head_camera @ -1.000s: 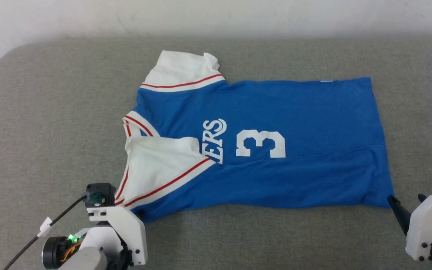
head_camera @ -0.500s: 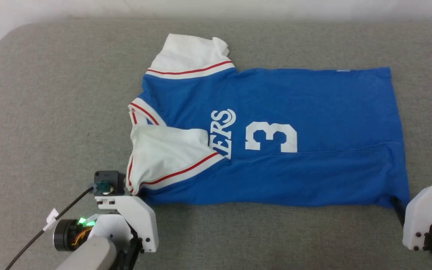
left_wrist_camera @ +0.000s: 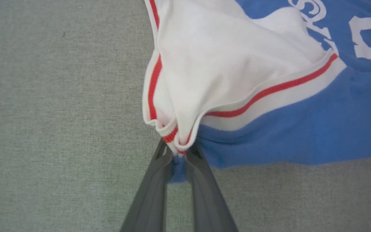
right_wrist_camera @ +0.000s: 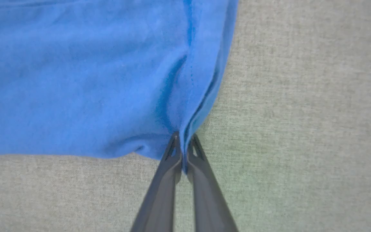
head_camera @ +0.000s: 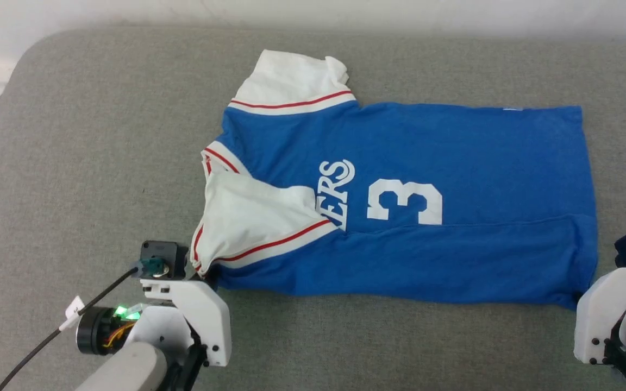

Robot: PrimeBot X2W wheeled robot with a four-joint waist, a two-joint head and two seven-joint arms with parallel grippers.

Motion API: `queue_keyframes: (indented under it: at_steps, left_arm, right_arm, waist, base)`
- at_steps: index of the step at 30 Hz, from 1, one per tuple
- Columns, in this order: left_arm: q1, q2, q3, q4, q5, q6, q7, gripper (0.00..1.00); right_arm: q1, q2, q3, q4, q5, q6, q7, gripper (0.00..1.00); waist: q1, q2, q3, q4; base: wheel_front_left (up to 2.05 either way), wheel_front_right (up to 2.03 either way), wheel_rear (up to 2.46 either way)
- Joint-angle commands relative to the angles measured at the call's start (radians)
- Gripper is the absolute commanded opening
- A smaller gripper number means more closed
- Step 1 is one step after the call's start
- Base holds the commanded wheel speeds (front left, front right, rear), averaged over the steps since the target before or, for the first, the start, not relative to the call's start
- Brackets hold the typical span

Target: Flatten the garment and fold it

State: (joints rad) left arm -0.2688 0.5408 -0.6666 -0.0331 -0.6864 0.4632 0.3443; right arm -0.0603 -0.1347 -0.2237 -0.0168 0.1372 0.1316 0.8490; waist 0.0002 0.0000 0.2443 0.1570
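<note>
Down at the near edge, the left claw (left_wrist_camera: 179, 150) is pinched tight on the shirt (head_camera: 454, 163), at the corner where the white near sleeve (left_wrist_camera: 224, 64) meets the blue cloth. Over on the right, the right claw (right_wrist_camera: 182, 145) is pinched tight on the near corner of the shirt's bottom edge. The shirt lies sideways on the grey pad (head_camera: 101, 136), neck to the left and bottom edge to the right. The near sleeve is folded onto the blue front and hides part of the white letters (head_camera: 337, 190). Beside the letters is a white 3 (head_camera: 405, 202). A long crease (head_camera: 481, 221) runs across the blue, just under the 3. Farther back, the other sleeve (head_camera: 294, 76) sticks out toward the white wall (head_camera: 345, 11).
</note>
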Motion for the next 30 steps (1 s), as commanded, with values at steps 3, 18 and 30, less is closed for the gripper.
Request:
queue_keyframes:
  at_steps: [3,18,30]
  left_arm:
    - [0.022,0.023,0.002,-0.002,-0.008,-0.003,0.006,0.0]
    - [0.186,0.153,0.003,-0.078,-0.102,-0.005,0.117,0.0]
    - [0.218,0.087,-0.025,-0.022,-0.117,-0.019,0.077,0.56]
  right_arm:
    - [0.008,-0.027,-0.004,0.004,0.019,-0.001,0.001,0.0]
    - [0.184,-0.148,-0.013,-0.152,0.157,-0.001,0.142,0.0]
    - [0.235,-0.102,-0.019,-0.078,0.105,-0.001,0.119,0.19]
  waist:
    - [-0.0002,0.0,-0.035,-0.018]
    - [-0.0002,0.0,-0.162,-0.038]
    - [-0.0002,0.0,-0.141,-0.028]
  base:
    - [0.0,0.0,0.0]
    - [0.0,0.0,0.0]
    - [0.0,0.0,0.0]
